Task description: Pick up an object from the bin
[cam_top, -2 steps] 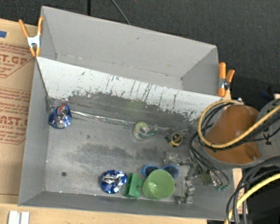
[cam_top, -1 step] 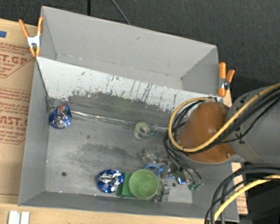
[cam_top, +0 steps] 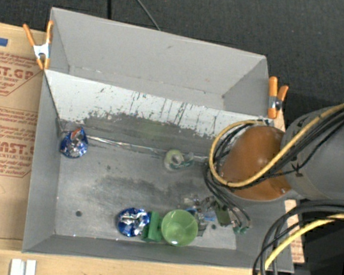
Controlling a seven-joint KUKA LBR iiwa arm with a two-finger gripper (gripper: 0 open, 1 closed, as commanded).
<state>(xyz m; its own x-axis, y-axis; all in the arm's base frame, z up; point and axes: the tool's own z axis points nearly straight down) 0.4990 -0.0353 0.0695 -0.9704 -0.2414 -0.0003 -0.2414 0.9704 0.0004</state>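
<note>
My gripper hangs lower right of centre, just beside a round green plastic piece; a crumpled blue-and-white ball lies to its left.

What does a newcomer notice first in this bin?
The arm's orange cover looms over the right side of the bin, its gripper beside a green round thing near the front wall. One shiny blue ball lies left of it; a second blue ball lies by the left wall.

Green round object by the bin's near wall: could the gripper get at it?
Probably yes. The gripper sits right beside the green round object with nothing between them, though the bin wall is close.
</note>
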